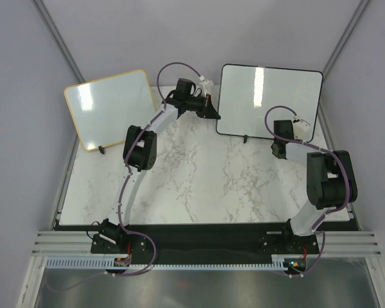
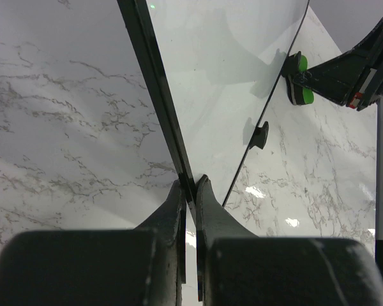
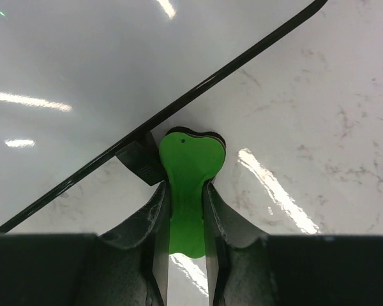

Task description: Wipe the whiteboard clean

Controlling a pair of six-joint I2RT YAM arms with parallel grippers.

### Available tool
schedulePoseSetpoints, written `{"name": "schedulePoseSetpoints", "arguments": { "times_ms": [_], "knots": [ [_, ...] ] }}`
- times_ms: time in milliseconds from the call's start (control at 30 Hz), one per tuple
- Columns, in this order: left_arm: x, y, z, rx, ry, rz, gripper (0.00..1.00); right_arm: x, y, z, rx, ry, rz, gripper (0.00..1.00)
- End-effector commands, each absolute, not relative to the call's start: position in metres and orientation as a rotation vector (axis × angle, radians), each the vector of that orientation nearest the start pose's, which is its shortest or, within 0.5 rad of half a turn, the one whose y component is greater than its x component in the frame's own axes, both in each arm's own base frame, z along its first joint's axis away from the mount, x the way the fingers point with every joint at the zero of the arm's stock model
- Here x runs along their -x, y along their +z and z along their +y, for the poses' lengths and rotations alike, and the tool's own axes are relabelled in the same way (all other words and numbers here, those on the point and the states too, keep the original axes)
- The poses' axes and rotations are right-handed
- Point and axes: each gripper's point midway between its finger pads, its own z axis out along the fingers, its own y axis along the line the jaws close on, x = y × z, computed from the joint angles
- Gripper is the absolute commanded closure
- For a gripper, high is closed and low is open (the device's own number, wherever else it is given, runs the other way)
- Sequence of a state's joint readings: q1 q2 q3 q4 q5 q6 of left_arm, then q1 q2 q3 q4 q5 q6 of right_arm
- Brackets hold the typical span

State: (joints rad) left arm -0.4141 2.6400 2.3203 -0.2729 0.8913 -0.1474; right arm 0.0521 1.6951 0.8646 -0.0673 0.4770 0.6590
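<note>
You had the whiteboard [image 1: 269, 96] propped on its small black feet at the far right of the marble tabletop [image 1: 192, 186], its glossy white face turned toward the arms and catching streaks of the ceiling lights. Your left arm reached across to the board's left edge, and the left gripper [image 1: 212, 113] was clenched on the thin black frame. In the left wrist view the two fingers [image 2: 176, 207] pinched that frame between their tips, with the board's face [image 2: 223, 70] running away above them.

Your right gripper [image 1: 281, 130] sat at the board's lower right, over the tabletop just in front of it. It was grasping a green eraser [image 3: 190, 167] — the right wrist view showed both fingers pressed against the eraser's narrow stem, with its wider head sticking out past the tips. That head lay right beside one black foot [image 3: 139, 162] and just under the board's lower frame, off the white face [image 3: 83, 57]. You couldn't tell from these views whether it actually touched the frame. From the left wrist the same eraser [image 2: 298, 80] showed at the board's far edge, near another foot [image 2: 259, 134].

A second board with a tan frame [image 1: 112, 108] leaned at the far left of the tabletop — well apart from both grippers.
</note>
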Motion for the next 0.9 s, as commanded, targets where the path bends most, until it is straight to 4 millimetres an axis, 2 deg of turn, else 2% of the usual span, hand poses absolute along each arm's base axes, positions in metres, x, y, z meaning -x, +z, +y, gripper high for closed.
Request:
{"name": "schedulePoseSetpoints", "arguments": {
  "times_ms": [0, 167, 400, 567, 767, 867],
  "knots": [
    [-0.543, 0.116, -0.390, -0.891, -1.158, 1.837, 0.98, -0.409, 0.019, 0.014, -0.815, -0.012, 2.235, 1.00],
    [-0.542, 0.107, -0.384, -0.852, -1.176, 1.890, 0.98, -0.407, 0.021, 0.007, -0.828, -0.062, 2.226, 1.00],
    [-0.526, 0.094, -0.372, -0.855, -1.207, 1.967, 0.98, -0.398, 0.032, -0.008, -0.815, -0.160, 2.210, 1.00],
    [-0.529, 0.086, -0.367, -0.805, -1.159, 2.032, 0.98, -0.398, 0.035, -0.009, -0.797, -0.176, 2.209, 1.00],
    [-0.527, 0.089, -0.371, -0.815, -1.192, 2.012, 0.98, -0.399, 0.044, -0.011, -0.766, -0.182, 2.197, 1.00],
    [-0.524, 0.095, -0.373, -0.829, -1.217, 1.990, 0.80, -0.398, 0.049, -0.013, -0.762, -0.194, 2.182, 1.00]
  ]
}}
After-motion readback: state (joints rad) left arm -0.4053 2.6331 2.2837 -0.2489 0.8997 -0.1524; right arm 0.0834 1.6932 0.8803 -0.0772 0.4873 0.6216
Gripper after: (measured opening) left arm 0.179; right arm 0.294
